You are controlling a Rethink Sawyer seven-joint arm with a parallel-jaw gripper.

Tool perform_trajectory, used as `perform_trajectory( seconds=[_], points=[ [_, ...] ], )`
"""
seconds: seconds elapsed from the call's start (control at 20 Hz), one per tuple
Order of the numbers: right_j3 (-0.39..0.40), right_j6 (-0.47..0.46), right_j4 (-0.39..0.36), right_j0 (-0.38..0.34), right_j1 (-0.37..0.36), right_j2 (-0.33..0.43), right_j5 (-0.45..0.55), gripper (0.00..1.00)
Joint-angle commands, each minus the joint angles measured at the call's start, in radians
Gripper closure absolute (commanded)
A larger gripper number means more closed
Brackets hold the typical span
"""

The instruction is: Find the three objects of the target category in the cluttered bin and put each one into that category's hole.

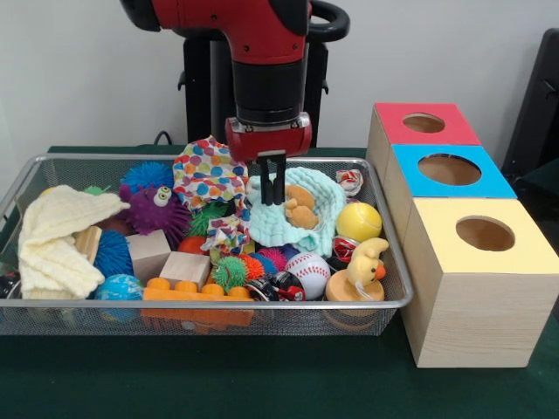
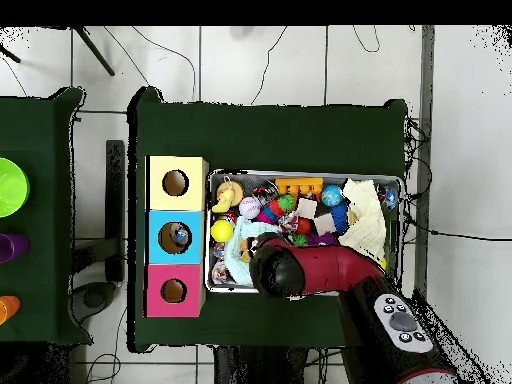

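Green counter (image 1: 262,384) carries the bin (image 1: 210,305), toys heaped inside. Tool (image 1: 272,189) hangs with fingers nearly together, gripping nothing, over a mint cloth (image 1: 297,218). Something sits inside the blue-topped hole (image 2: 177,237); crinkly plastic pieces show plainly in the bin.

we see: yellow ball (image 1: 359,221) | baseball (image 1: 308,270) | purple spiky ball (image 1: 155,210) | cream knit cloth (image 1: 57,240) | orange brick (image 1: 188,291) | wood blocks (image 1: 185,267)
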Motion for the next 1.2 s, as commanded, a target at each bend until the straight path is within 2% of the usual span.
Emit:
perform_trajectory(
  seconds=[0.05,0.7,0.75,1.2],
  points=[
    [-0.024,-0.045,-0.036,-0.050,0.001,0.098,0.077,1.00],
    [-0.025,-0.036,-0.055,-0.078,0.028,0.117,0.039,1.00],
    [-0.026,-0.034,-0.056,-0.078,0.029,0.117,0.039,0.00],
    [-0.031,-0.041,-0.056,-0.079,0.026,0.118,0.048,0.00]
  ],
)
